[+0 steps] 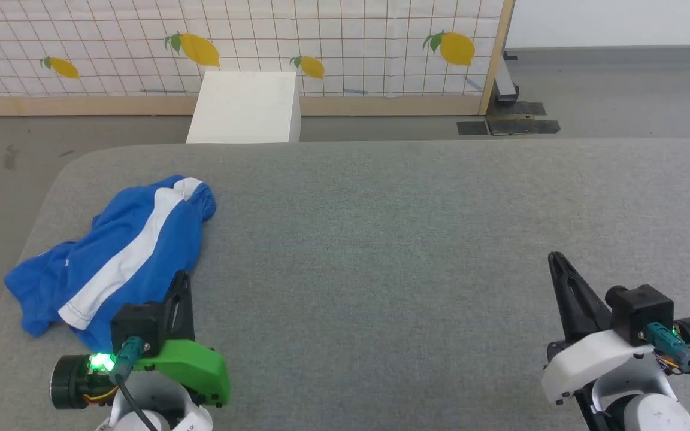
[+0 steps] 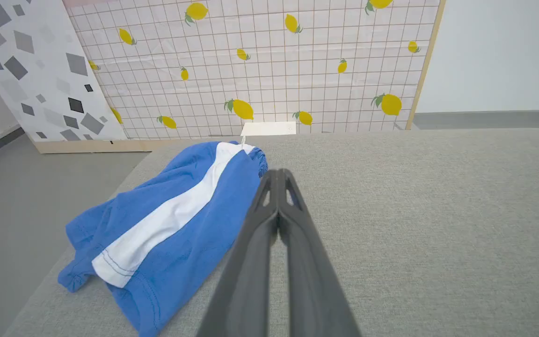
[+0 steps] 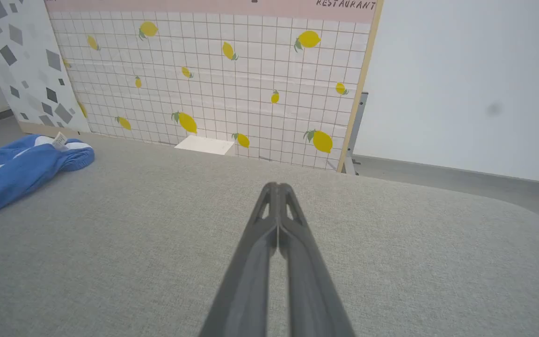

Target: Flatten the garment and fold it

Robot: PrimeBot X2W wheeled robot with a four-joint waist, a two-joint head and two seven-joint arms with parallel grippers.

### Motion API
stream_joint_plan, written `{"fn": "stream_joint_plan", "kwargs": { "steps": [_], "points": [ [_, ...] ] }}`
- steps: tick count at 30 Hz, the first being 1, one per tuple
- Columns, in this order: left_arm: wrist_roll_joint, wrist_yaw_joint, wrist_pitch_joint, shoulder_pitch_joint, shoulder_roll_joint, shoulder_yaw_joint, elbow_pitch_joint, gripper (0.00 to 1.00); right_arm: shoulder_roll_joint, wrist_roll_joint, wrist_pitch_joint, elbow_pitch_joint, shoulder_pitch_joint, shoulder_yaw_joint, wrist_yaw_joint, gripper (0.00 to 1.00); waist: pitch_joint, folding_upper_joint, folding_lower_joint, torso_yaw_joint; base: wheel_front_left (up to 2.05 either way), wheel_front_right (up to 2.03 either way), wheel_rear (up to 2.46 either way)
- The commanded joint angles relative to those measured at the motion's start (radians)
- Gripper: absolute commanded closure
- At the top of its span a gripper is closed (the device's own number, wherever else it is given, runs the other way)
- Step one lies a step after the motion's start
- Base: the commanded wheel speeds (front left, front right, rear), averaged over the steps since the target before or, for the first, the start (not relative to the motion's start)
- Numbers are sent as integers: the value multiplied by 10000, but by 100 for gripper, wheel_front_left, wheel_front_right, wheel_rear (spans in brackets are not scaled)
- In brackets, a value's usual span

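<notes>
The garment (image 1: 120, 251), bright blue shorts with a wide white stripe, lies crumpled in a heap at the left end of the grey table (image 1: 393, 239). My left gripper (image 1: 182, 276) hovers just at the heap's near right edge, shut with nothing in it; the left wrist view shows its closed tips (image 2: 277, 172) beside the garment (image 2: 166, 229). Far off at the table's lower right, my right gripper (image 1: 554, 257) is shut and empty. From the right wrist view its tips (image 3: 276, 186) point over bare cloth, with the garment (image 3: 21, 166) and its small white tag at the far left.
A white box (image 1: 244, 108) stands on the floor behind the table. A lemon-patterned grid panel (image 1: 231, 42) with a wooden frame runs along the back. The table's left edge (image 1: 18, 239) curves close to the garment. Grey floor surrounds the table.
</notes>
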Motion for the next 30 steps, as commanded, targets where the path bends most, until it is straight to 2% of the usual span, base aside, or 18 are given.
{"fn": "stream_joint_plan", "kwargs": {
  "steps": [1,24,25,27,28,29,30],
  "points": [
    [129,-11,12,111,-30,26,-26,100,19,-66,1,-49,140,12,-13,100,0,0,0,0,0,0,0],
    [129,-11,12,111,-30,26,-26,100,19,-66,1,-49,140,12,-13,100,0,0,0,0,0,0,0],
    [-1,0,0,0,0,1,0,0,0,2,-1,0,1,-2,0,0,0,0,0,0,0,0,0],
    [-39,0,-4,-2,0,-19,4,0,-4,10,-5,5,2,-7,0,0,0,0,0,0,0,0,0],
    [-50,0,-3,-2,0,-20,4,100,-4,8,-4,7,1,-6,0,100,0,0,0,0,0,0,0],
    [-54,0,-7,-2,0,-26,7,0,-4,14,-9,9,3,-7,0,0,0,0,0,0,0,0,0],
    [-65,1,-24,-4,0,-40,24,0,-4,40,-30,19,14,-11,0,0,1,0,0,0,0,0,0]
  ]
}}
